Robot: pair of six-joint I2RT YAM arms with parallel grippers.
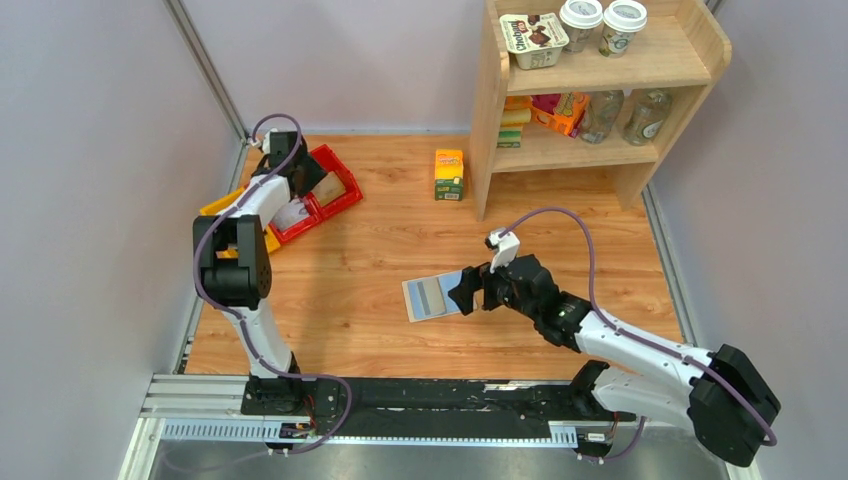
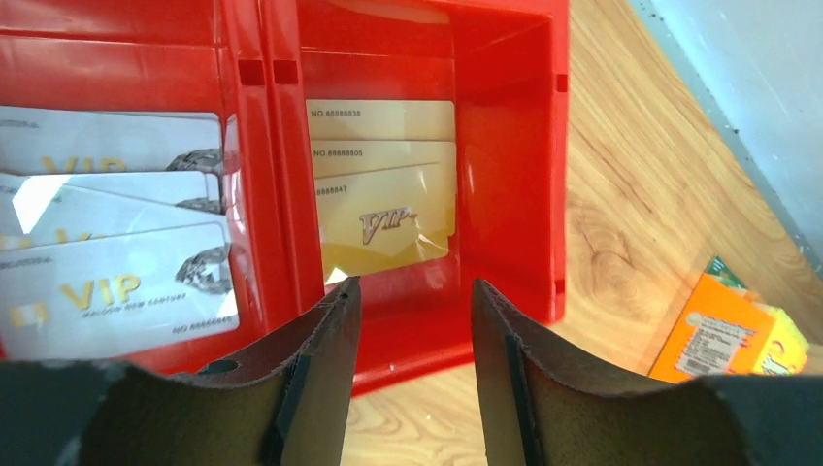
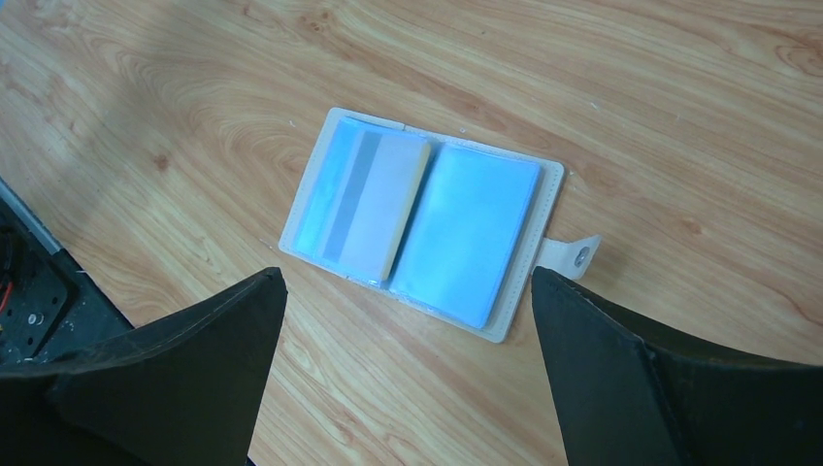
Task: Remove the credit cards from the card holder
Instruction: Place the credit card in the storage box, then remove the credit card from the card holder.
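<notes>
The card holder point(image 1: 432, 297) lies spread open on the wooden table, light blue inside, tab point(image 3: 573, 254) at its right edge. In the right wrist view, one whitish card with a grey stripe point(image 3: 374, 204) lies on the left half of the holder point(image 3: 466, 233). My right gripper point(image 1: 462, 290) hovers just right of it, open and empty point(image 3: 408, 275). My left gripper point(image 1: 303, 172) is open and empty point(image 2: 414, 283) over the red bins. Silver VIP cards point(image 2: 116, 243) lie in the left bin and gold VIP cards point(image 2: 383, 194) in the right bin.
The red bins point(image 1: 335, 195) sit at the back left with a yellow bin point(image 1: 222, 207) beside them. An orange juice box point(image 1: 449, 175) stands near a wooden shelf point(image 1: 590, 150) with cups and bottles. Walls close in the left and right sides.
</notes>
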